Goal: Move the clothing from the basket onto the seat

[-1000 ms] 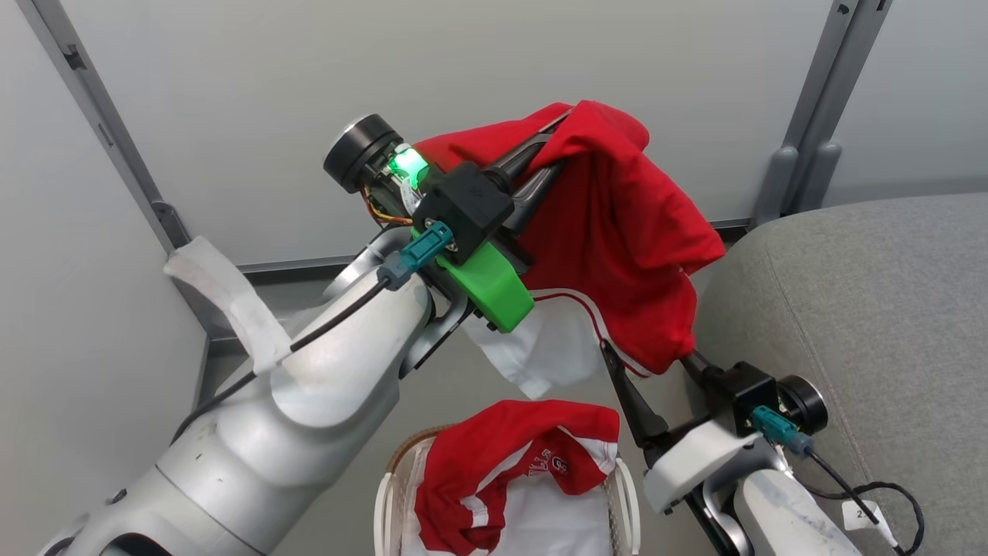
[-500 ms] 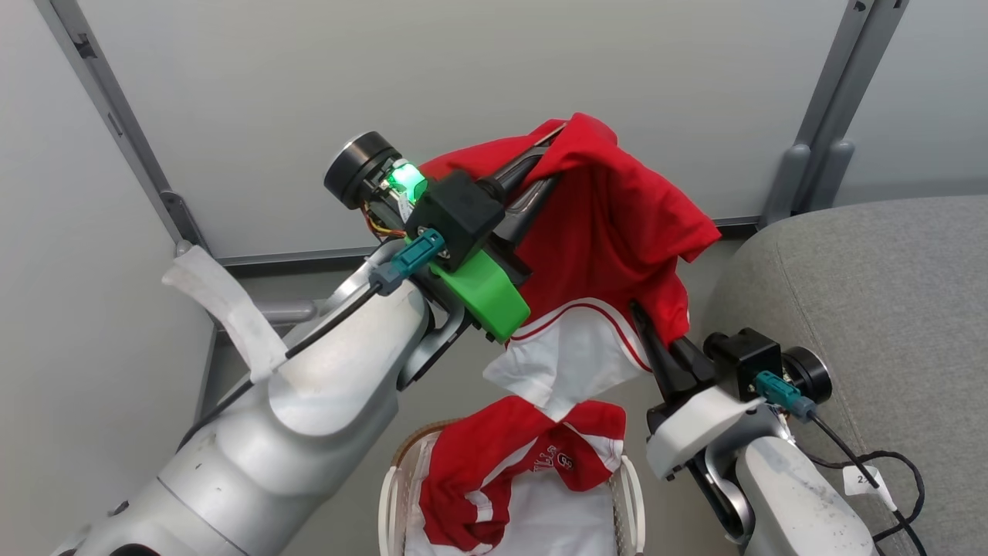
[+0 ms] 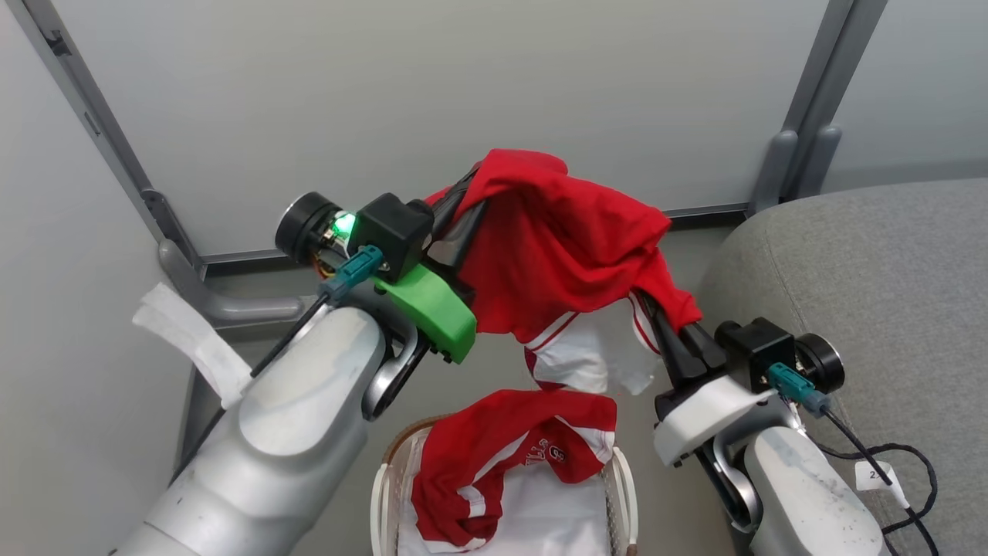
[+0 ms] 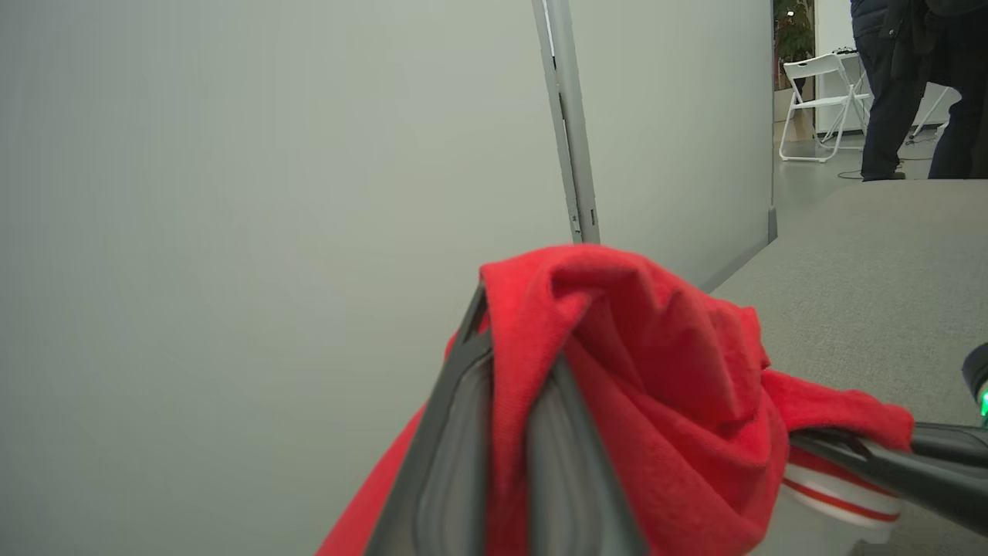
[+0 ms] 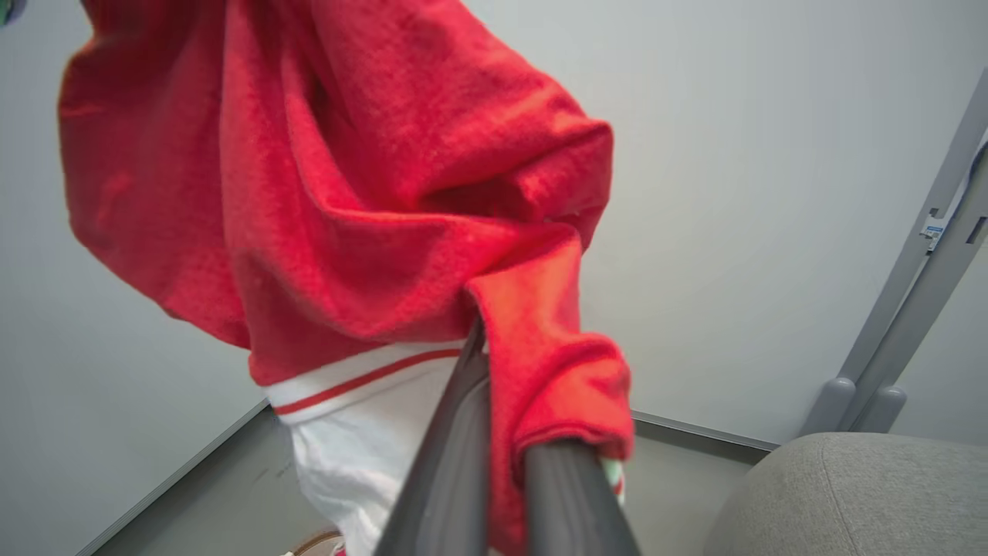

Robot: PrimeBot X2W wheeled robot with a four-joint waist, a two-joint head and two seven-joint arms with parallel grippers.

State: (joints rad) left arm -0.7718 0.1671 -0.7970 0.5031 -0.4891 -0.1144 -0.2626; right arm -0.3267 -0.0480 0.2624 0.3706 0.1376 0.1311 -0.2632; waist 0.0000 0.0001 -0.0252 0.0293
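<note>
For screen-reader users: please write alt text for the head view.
The left gripper and right gripper are both shut on a bright red fabric garment with a white panel, holding it above a small woven basket where another red garment lies. A large grey upholstered seat is at the right.

There are two pieces of clothing (image 3: 556, 239) (image 3: 494, 455), both red with some white. There is one basket (image 3: 380, 502). There is one grey seat (image 3: 864, 293). The robot has two grippers, a left gripper (image 3: 461, 208) and a right gripper (image 3: 668, 336). Two grey posts (image 3: 100, 139) (image 3: 810, 116) stand by the wall. Far off there is one white folding chair (image 4: 822, 100).
</note>
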